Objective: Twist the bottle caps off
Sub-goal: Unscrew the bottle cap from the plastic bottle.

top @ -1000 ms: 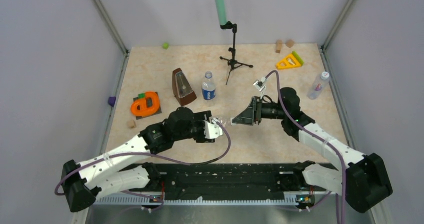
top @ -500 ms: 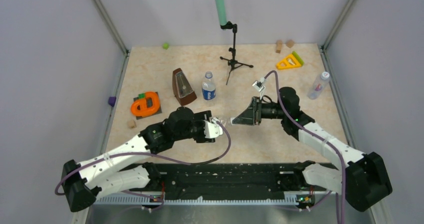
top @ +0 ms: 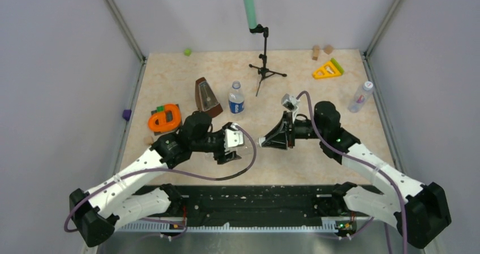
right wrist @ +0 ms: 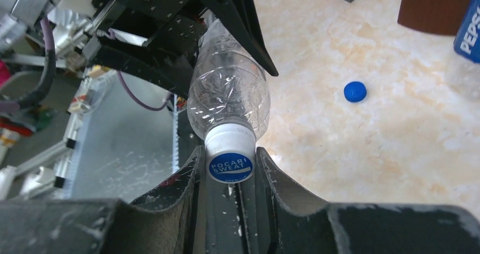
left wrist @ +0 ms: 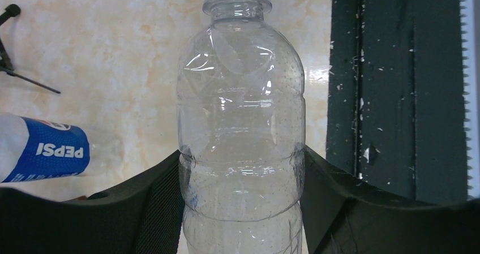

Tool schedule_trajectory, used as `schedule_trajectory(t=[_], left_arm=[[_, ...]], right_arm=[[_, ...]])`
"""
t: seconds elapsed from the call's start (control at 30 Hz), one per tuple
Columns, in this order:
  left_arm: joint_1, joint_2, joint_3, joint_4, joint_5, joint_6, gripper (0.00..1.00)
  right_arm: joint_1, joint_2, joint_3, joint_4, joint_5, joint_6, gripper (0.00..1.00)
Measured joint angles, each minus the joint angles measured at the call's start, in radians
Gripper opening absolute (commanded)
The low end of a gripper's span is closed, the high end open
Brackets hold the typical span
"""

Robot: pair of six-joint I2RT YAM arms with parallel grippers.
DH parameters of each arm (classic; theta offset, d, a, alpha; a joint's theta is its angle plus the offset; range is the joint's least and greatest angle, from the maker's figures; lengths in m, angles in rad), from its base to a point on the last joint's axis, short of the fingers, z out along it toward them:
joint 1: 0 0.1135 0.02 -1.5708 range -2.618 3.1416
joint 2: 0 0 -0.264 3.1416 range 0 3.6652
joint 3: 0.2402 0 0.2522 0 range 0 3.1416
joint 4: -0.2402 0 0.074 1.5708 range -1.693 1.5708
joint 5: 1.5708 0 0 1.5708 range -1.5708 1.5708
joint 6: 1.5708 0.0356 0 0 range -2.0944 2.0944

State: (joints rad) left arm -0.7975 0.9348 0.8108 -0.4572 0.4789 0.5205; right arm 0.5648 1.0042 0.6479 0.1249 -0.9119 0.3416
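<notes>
Right wrist view: the right gripper (right wrist: 229, 151) is pinched tight on the white cap (right wrist: 230, 166) of the plain clear bottle (right wrist: 229, 98), meeting it end-on, ready to twist. The left gripper (left wrist: 240, 172), roughly half open, clamps the bottle's body and holds it sideways above the near table (top: 170, 78) between the arms, so it can't spin. Just beyond lies a loose blue cap (right wrist: 355, 91). Further off stands the Pepsi bottle (top: 236, 101). Far right is the tinted bottle (top: 360, 98), with its cap on.
</notes>
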Motion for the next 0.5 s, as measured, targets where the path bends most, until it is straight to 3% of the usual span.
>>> schedule_trajectory(t=[0.33, 0.5], left_arm=[[0.041, 0.019, 0.038, -0.054, 0.146, -0.021, 0.0], [0.041, 0.021, 0.039, -0.055, 0.15, -0.025, 0.0]], right_arm=[[0.052, -0.114, -0.049, 0.034, 0.032, -0.205, 0.0], [0.055, -0.127, -0.064, 0.055, 0.036, -0.231, 0.15]])
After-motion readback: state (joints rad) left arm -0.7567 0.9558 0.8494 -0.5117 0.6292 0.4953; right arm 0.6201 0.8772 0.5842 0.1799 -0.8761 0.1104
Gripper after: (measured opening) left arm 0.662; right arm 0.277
